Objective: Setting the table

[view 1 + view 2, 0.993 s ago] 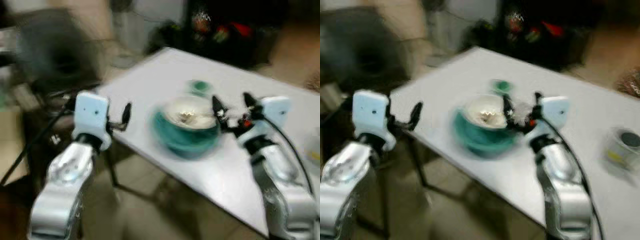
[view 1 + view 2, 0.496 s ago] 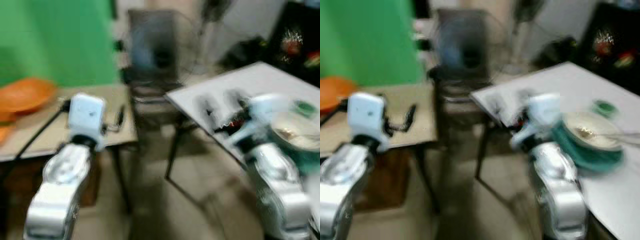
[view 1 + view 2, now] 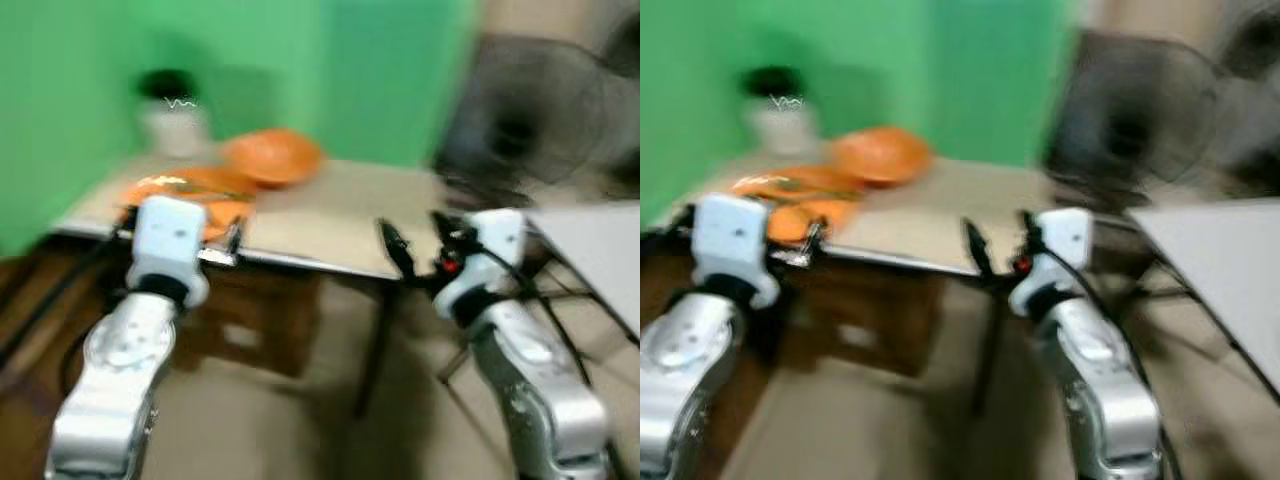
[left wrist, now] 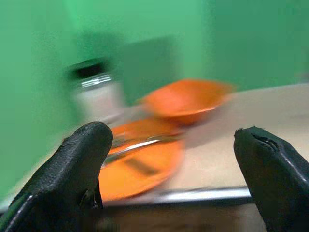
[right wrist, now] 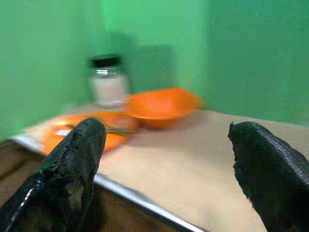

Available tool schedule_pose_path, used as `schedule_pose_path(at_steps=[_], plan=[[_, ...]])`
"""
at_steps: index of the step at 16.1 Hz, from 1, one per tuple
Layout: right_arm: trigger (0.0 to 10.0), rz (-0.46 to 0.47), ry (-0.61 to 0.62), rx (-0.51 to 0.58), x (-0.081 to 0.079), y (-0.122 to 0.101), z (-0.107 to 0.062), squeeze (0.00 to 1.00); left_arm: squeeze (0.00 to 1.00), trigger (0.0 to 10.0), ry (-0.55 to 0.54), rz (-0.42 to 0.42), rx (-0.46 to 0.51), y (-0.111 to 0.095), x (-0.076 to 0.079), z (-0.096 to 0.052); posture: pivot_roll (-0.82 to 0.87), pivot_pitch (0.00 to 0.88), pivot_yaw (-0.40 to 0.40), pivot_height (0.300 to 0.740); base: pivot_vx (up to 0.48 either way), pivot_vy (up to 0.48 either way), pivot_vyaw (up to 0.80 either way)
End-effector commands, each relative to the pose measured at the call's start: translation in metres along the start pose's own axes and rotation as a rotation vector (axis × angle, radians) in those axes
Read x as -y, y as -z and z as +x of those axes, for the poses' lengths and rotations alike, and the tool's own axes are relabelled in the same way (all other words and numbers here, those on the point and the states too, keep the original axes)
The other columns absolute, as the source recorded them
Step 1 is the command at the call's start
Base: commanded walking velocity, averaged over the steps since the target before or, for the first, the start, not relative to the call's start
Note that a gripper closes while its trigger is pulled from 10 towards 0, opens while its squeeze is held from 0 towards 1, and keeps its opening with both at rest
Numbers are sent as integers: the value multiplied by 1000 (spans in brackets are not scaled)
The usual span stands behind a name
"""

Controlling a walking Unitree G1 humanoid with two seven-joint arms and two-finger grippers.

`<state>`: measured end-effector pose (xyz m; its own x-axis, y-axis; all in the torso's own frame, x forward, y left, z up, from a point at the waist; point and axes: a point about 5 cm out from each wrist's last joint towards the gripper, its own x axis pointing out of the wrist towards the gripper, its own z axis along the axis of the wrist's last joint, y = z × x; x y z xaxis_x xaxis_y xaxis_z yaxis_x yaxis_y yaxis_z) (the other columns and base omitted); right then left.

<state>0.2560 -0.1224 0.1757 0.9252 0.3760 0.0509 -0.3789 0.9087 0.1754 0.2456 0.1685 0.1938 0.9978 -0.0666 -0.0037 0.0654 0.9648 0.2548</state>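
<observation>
Bowl upright on table, claws spread

Both head views look forward and down from above the two arms, blurred, toward a tan bench against a green wall. Each wrist view looks level between its own black fingers, sharing the orange bowl and jar.

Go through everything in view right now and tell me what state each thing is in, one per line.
Orange bowl: upright on the tan table, contents not visible.
Orange plate: flat, utensil lying on it.
Jar: upright, dark lid on.
Left gripper: open, empty.
Right gripper: open, empty.
Fan: too blurred to tell.
</observation>
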Motion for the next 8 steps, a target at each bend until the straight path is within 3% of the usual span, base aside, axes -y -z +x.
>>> schedule_pose_path(at_steps=[1, 3, 4, 5, 6, 7, 8], plan=[[10000, 14, 51, -32, 10, 5, -3, 1000, 0, 10000, 27, -8, 1, 1, 8, 1, 0, 0, -13, 740, 0, 0, 0], [10000, 14, 40, -68, 8, 13, -1, 1000, 0, 10000, 18, -28, -27, 6, 8, 2, 2, 0, -10, 740, 0, 0, 0], [10000, 20, 32, -74, 7, 15, 1, 1000, 86, 10000, 22, -55, -24, 5, 8, 4, 4, 0, -10, 740, 0, 0, 0], [10000, 18, 28, -80, 6, 16, 2, 1000, 792, 10000, 19, -74, -27, 5, 7, 5, 7, 0, -10, 740, 0, 0, 0], [10000, 14, 29, -86, 6, 17, 2, 1000, 1000, 10000, 20, -93, -24, 4, 8, 5, 8, 0, -10, 740, 0, 0, 0], [10000, 11, 32, -90, 6, 18, 3, 149, 1000, 10000, 13, -88, -20, 3, 7, 6, 11, 0, -11, 740, 0, 0, 0], [10000, 9, 37, -94, 7, 18, 4, 0, 1000, 10000, 8, -80, -17, 3, 6, 6, 11, 0, -10, 740, 0, 0, 0]])
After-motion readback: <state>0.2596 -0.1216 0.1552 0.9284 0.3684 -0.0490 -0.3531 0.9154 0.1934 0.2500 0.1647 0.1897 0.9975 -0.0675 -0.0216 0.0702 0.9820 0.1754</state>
